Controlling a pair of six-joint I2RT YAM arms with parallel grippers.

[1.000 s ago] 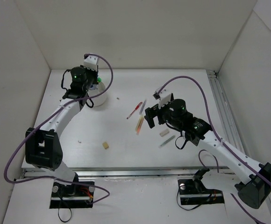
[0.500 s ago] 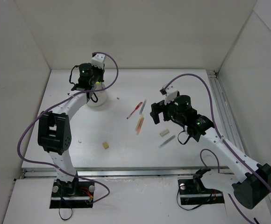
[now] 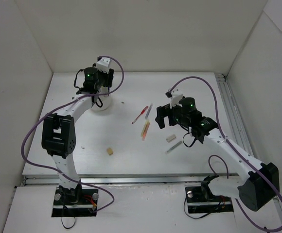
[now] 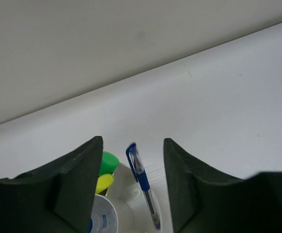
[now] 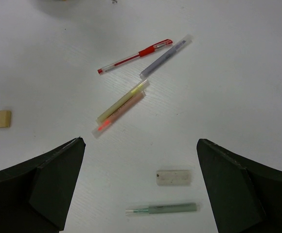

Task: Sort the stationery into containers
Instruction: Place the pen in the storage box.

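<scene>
My left gripper (image 4: 132,141) hangs open over the white bowl (image 3: 103,104) at the back left. A blue pen (image 4: 142,179) stands in the bowl between the fingers with a gap on each side. Green (image 4: 109,161) and yellow (image 4: 103,182) highlighter ends and a white-blue tube (image 4: 104,218) also sit in the bowl (image 4: 126,206). My right gripper (image 5: 141,141) (image 3: 161,116) is wide open and empty above the table. Below it lie a red pen (image 5: 136,56), a grey pen (image 5: 163,57), a yellow and orange pair (image 5: 120,108), a pale eraser (image 5: 173,177) and a green-grey pen (image 5: 165,208).
A beige eraser (image 3: 110,151) lies alone at the front middle-left of the table. White walls close in the back and both sides. A metal rail (image 3: 231,116) runs along the right edge of the table.
My left gripper has come lower over the bowl and is opening around the blue pen in it. My right arm has drawn back a little toward the right.
</scene>
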